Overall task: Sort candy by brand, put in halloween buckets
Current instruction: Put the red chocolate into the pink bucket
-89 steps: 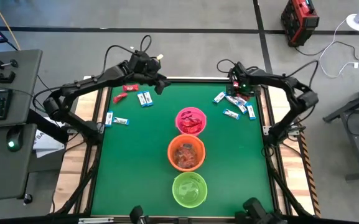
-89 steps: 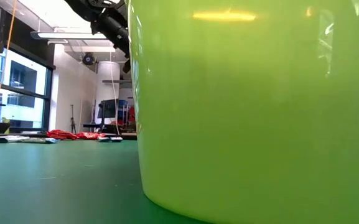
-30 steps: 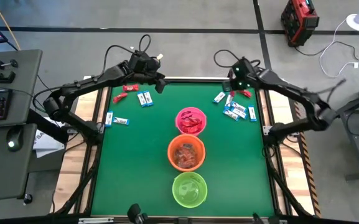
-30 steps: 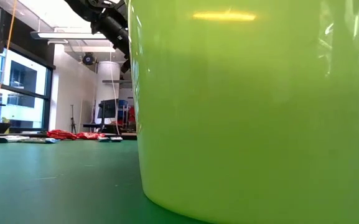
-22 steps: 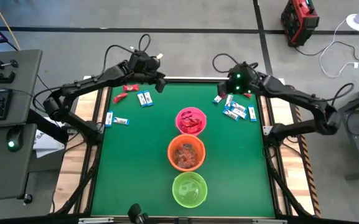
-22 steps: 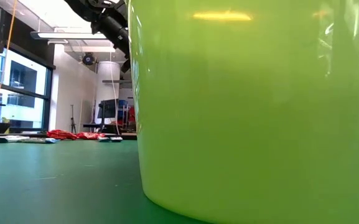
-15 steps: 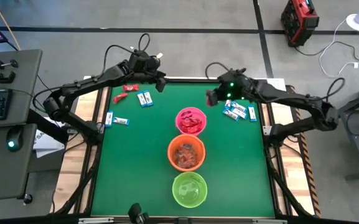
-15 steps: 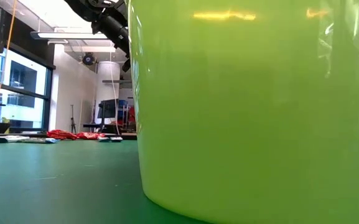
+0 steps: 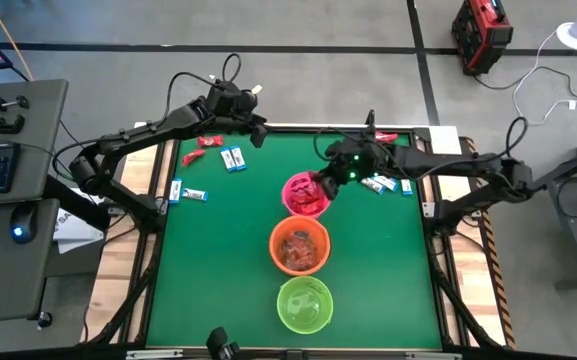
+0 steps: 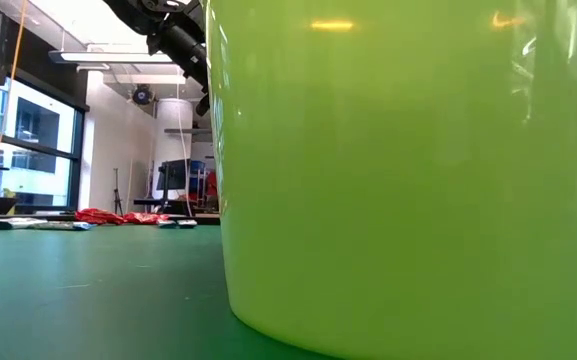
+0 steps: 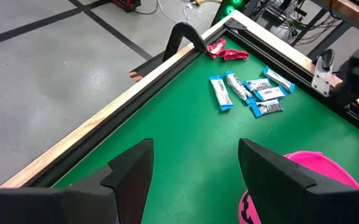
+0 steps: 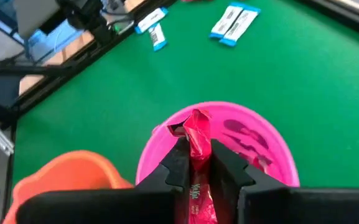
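Observation:
My right gripper point(image 12: 195, 163) hangs over the pink bucket point(image 12: 229, 115) and is shut on a red candy packet point(image 12: 197, 132). In the high view it point(image 9: 321, 186) stands at that bucket's point(image 9: 286, 192) far right rim. Nearer stand the orange bucket point(image 9: 274, 245) and the green bucket point(image 9: 281, 304) in a row. My left gripper point(image 11: 195, 168) is open over the far left part of the table point(image 9: 258, 136). Loose candy lies far left point(image 9: 231, 158) and far right point(image 9: 378, 183). My right gripper pinches the red packet between its two fingers, slanting down from the table's far right. The packet lies along the fingers, and its crumpled free end point(image 12: 196, 121) sticks out past the fingertips. It is lifted clear, above the pink bucket's opening.
Red packets lie in the pink bucket point(image 9: 308, 200), orange-red ones in the orange bucket point(image 9: 300, 248). Red candies point(image 9: 208, 142) and blue-and-white ones point(image 9: 195, 195) lie at the left. The green bucket point(image 10: 408, 170) fills the low view. A wooden rail point(image 11: 129, 102) edges the table.
My right gripper has swung from the candy pile at the far right corner toward the table's left and near side, ending over the pink bucket. My left arm has kept still.

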Available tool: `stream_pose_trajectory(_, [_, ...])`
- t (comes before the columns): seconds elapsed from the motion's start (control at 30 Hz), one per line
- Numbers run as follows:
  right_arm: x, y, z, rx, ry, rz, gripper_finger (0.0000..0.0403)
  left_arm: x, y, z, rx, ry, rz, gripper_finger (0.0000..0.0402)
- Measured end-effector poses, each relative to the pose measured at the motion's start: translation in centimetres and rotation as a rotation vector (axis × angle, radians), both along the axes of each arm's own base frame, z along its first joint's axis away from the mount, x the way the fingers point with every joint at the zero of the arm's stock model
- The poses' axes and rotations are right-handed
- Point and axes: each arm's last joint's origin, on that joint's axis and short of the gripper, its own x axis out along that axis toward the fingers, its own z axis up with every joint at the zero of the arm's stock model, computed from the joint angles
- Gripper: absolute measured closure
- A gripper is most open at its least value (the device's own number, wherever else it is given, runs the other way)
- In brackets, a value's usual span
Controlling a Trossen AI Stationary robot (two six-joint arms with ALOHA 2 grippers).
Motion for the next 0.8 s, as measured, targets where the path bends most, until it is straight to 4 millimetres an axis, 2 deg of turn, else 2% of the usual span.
stream_pose_trajectory(0.43, [1.4, 0.1, -2.5, 0.083, 0.083, 0.066, 0.0362, 0.0, 0.0, 0.0, 0.001, -0.001, 0.000, 0.0177])
stream_pose_trajectory(0.53, [1.4, 0.1, -2.6, 0.083, 0.086, 0.065, 0.0330, 0.0, 0.0, 0.0, 0.001, -0.001, 0.000, 0.0177])
stream_pose_trajectory(0.8, [1.3, 0.2, -2.5, 0.039, 0.092, 0.103, 0.0205, 0.0, 0.0, 0.0, 0.002, -0.002, 0.000, 0.0177])
